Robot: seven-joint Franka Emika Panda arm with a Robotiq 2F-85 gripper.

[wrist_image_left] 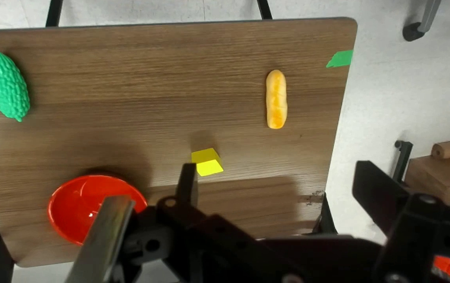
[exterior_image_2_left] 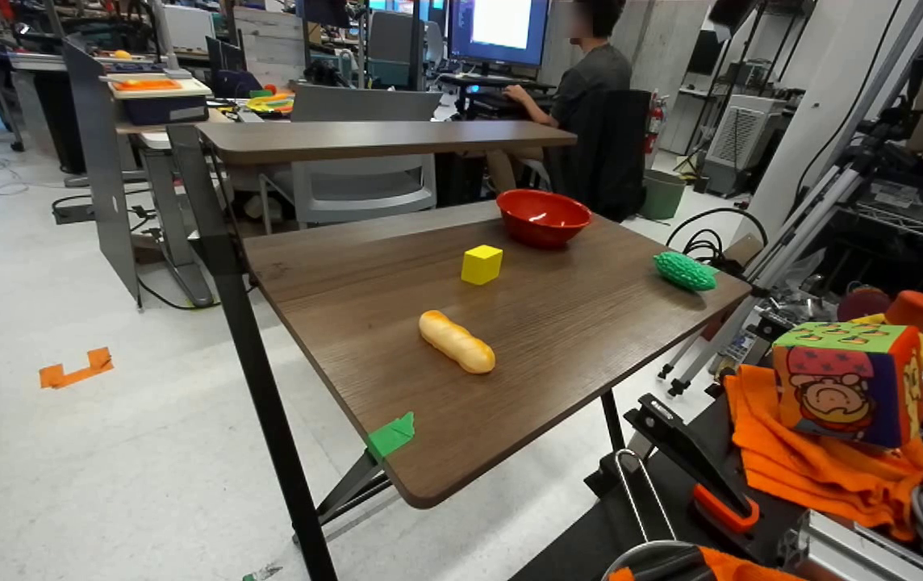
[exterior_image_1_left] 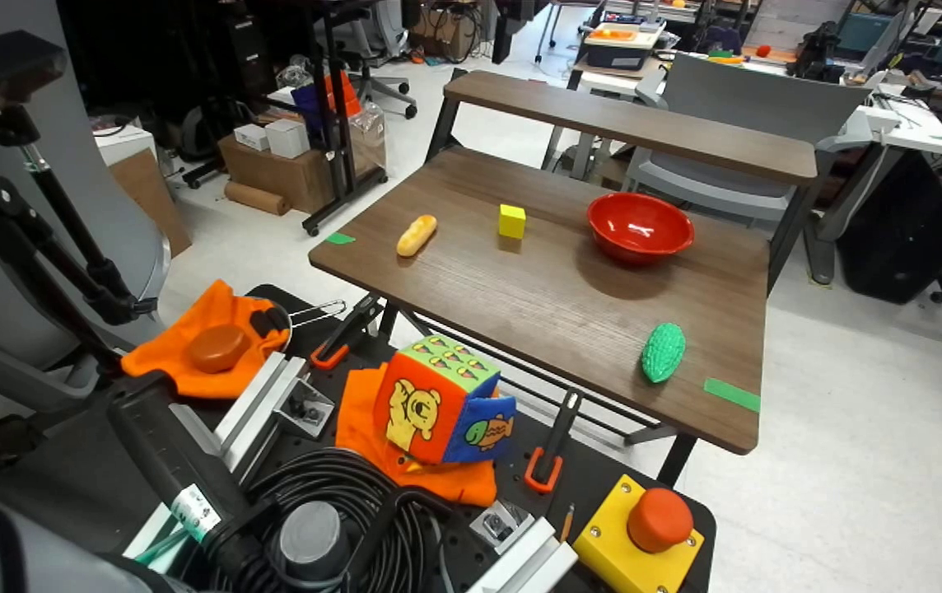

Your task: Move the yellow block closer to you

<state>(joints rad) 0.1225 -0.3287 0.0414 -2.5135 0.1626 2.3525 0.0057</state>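
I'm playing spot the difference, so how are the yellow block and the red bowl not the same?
Size: the yellow block is small, while the red bowl is much bigger.
Shape: the block is boxy with flat faces and corners, but the bowl is round with curved sides.
Color: the block is bright yellow; the bowl is red.
What they share: both sit on the brown table.

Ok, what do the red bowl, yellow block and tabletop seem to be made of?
Red bowl: glossy with sharp highlights, so plastic or perhaps glazed ceramic.
Yellow block: flat, fairly matte faces without highlights; perhaps painted wood or plastic.
Tabletop: brown grain, soft sheen; wood or printed laminate, unclear which.
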